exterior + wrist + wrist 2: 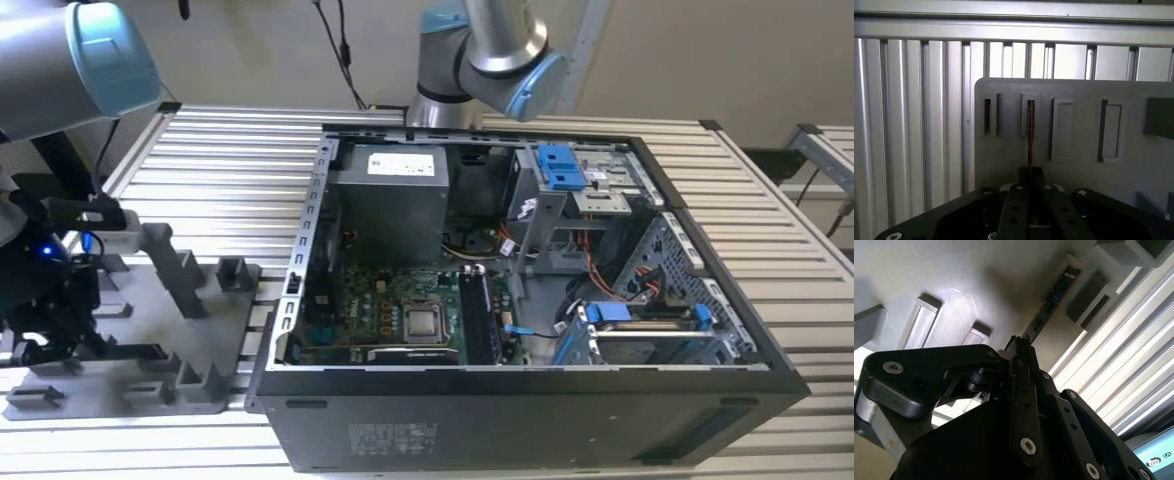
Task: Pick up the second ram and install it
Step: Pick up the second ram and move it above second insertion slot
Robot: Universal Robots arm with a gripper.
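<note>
The second ram (1030, 131) is a thin dark board seen edge-on, standing in a narrow slot of the grey holder plate (1079, 175). In both wrist views my gripper (1030, 174) has its black fingers pressed together on the ram's near end. The second wrist view shows the ram (1053, 297) running from the fingertips (1015, 351) out along the holder plate (954, 270). In the exterior view my arm's wrist (47, 275) hangs low over the holder plate (147, 345) at the exterior view's left.
An open computer case (534, 420) stands to the exterior view's right of the holder, with its motherboard (400, 310) and long black memory slots (478, 318) exposed. Another robot arm (481, 50) stands behind the case. Slatted metal table (904, 125) surrounds the holder plate.
</note>
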